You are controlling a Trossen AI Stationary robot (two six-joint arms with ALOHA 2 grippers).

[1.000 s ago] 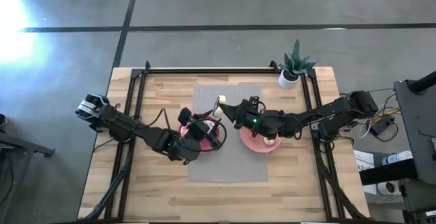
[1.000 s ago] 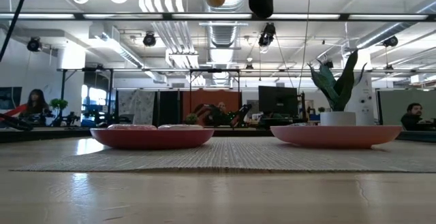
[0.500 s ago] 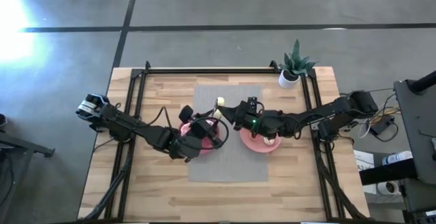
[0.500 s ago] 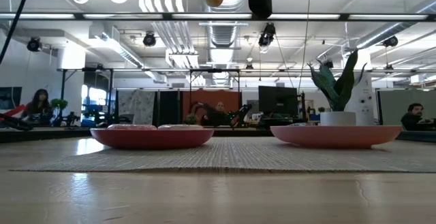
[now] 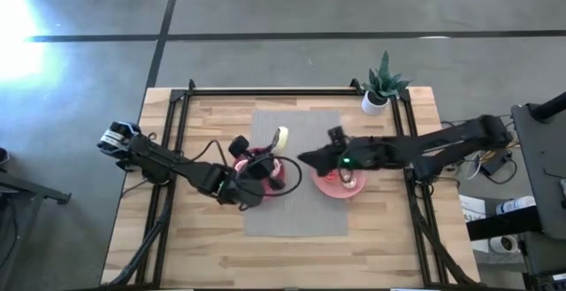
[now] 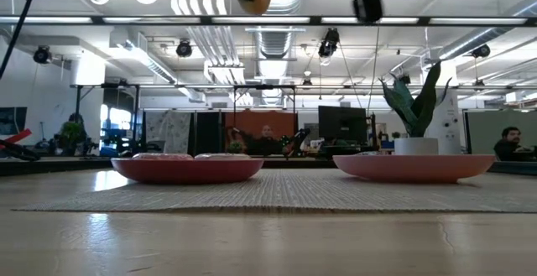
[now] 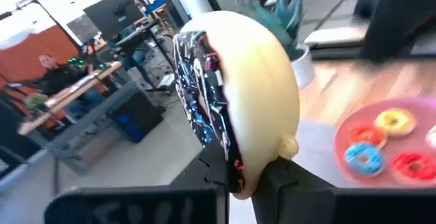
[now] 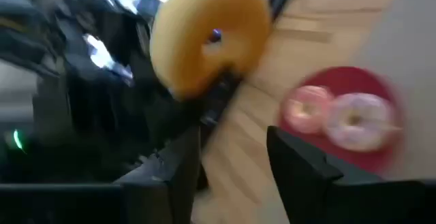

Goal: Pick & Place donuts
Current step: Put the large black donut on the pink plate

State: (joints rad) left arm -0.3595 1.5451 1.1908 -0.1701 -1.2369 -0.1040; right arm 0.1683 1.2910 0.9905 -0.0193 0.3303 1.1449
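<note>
While pinched in the left hand (image 7: 246, 173) | donut (image 7: 235, 105) aloft | right hand (image 8: 231, 159) open, empty, nearby

Left end effector (image 5: 276, 141) clamped shut; right end effector (image 5: 305, 158) spread apart.

Pale wood-plank table (image 5: 203, 247), grey woven cloth mat (image 5: 296, 216), matt black metal frame (image 5: 265, 91), smooth glossy donut (image 7: 238, 101)

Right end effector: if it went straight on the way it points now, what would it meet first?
Probably the donut held in the left end effector; the right end effector, open, faces it in the right wrist view, though depth is unclear.
</note>
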